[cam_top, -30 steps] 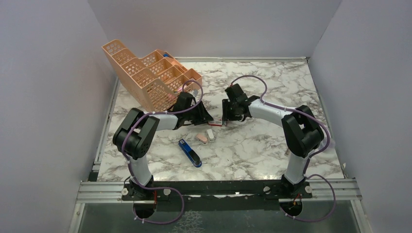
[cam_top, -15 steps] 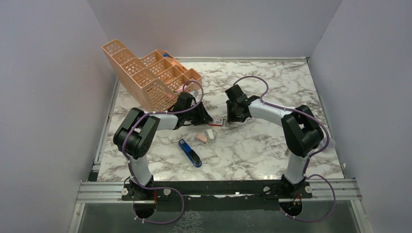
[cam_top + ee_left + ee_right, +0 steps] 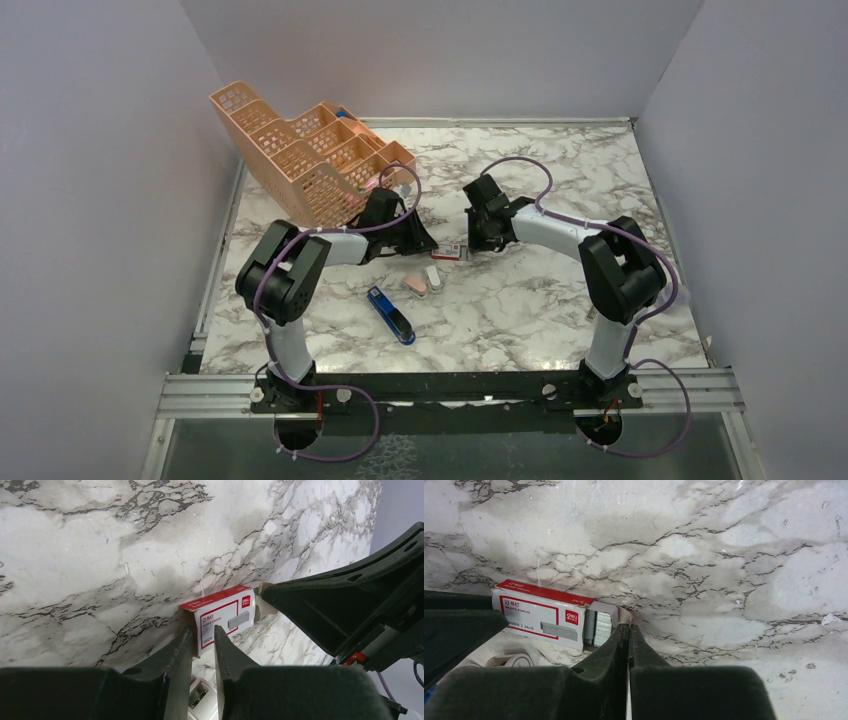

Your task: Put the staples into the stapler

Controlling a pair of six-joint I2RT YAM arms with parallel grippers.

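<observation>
Staples (image 3: 596,627) show as a silvery ribbed block inside the open end of a small red-and-white cardboard box (image 3: 541,615), which lies on the marble bench (image 3: 540,170) between the two arms; the left jaws are closing on the opposite end of that box, one finger (image 3: 175,650) against its brown end and the other over its printed face; the right jaws are pressed fully together, their tips right at the pale flap (image 3: 624,612) beside the staples, though whether the flap is pinched between them cannot be told; the stapler (image 3: 390,314), blue with a black base, lies flat on the bench nearer the arm bases, apart from the box and touched by neither arm; a pink block (image 3: 414,285) and a white block (image 3: 433,275) sit side by side between the box and the stapler; a peach mesh organiser (image 3: 300,150) stands at the far left of the bench, beyond the left arm.
</observation>
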